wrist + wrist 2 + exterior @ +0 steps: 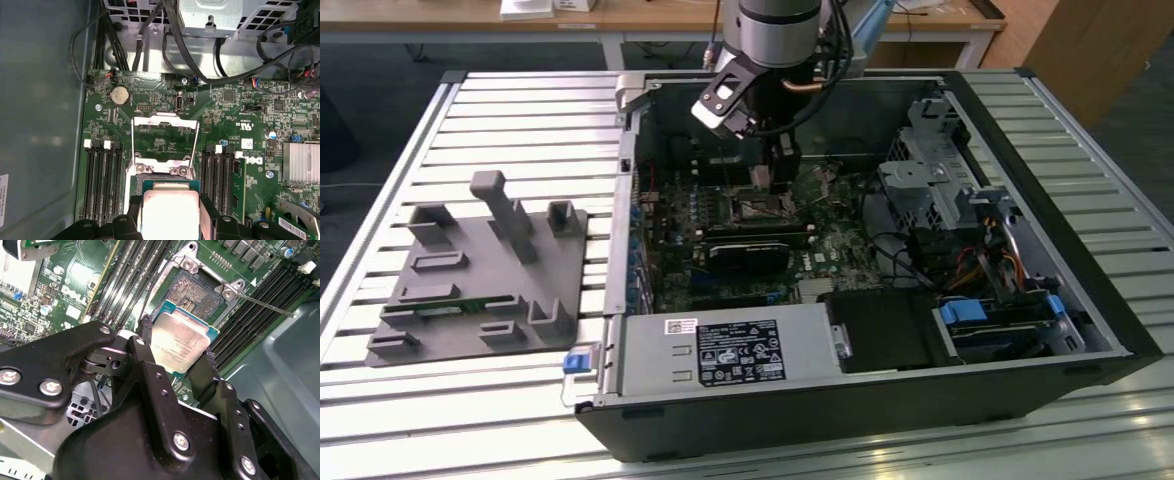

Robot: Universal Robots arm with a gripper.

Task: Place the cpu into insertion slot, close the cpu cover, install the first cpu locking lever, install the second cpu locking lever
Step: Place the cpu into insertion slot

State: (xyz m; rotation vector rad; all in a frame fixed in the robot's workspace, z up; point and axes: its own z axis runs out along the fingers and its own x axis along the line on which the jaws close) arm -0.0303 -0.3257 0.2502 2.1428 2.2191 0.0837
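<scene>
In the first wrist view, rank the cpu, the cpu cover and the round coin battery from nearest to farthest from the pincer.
1. cpu: gripped in the pincer itself.
2. cpu cover: flipped open, just beyond the cpu.
3. coin battery: farthest, beyond the cover's far edge.

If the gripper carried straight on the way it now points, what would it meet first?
Probably the insertion slot: the gripper, shut on the cpu, points at it, with the cpu leading. The gap between them is unclear.
</scene>
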